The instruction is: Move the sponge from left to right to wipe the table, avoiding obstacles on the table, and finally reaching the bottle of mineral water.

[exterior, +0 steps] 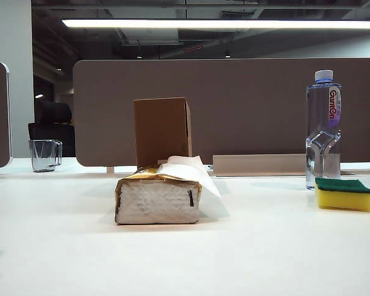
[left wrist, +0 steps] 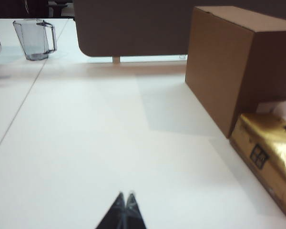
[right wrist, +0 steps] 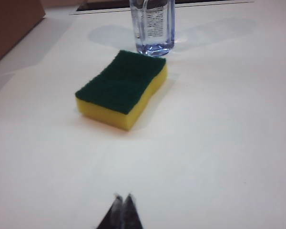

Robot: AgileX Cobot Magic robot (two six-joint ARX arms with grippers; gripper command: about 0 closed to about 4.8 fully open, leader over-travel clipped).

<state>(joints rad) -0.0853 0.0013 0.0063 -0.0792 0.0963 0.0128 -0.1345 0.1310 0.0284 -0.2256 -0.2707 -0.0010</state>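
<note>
The yellow sponge [exterior: 344,194] with its dark green top lies flat on the white table [exterior: 185,253] at the right, just in front of the mineral water bottle [exterior: 323,129]. In the right wrist view the sponge [right wrist: 121,88] sits a short way beyond my right gripper [right wrist: 123,196], which is shut and empty, with the bottle's base [right wrist: 152,28] behind it. My left gripper [left wrist: 126,194] is shut and empty over bare table, with the brown cardboard box [left wrist: 238,62] and gold tissue pack [left wrist: 269,152] off to one side. Neither gripper shows in the exterior view.
The tissue pack [exterior: 158,194] lies mid-table with the cardboard box [exterior: 162,131] upright behind it. A clear glass cup [exterior: 45,154] stands at the far left, also the cup [left wrist: 35,38] in the left wrist view. A grey partition [exterior: 234,105] runs behind the table.
</note>
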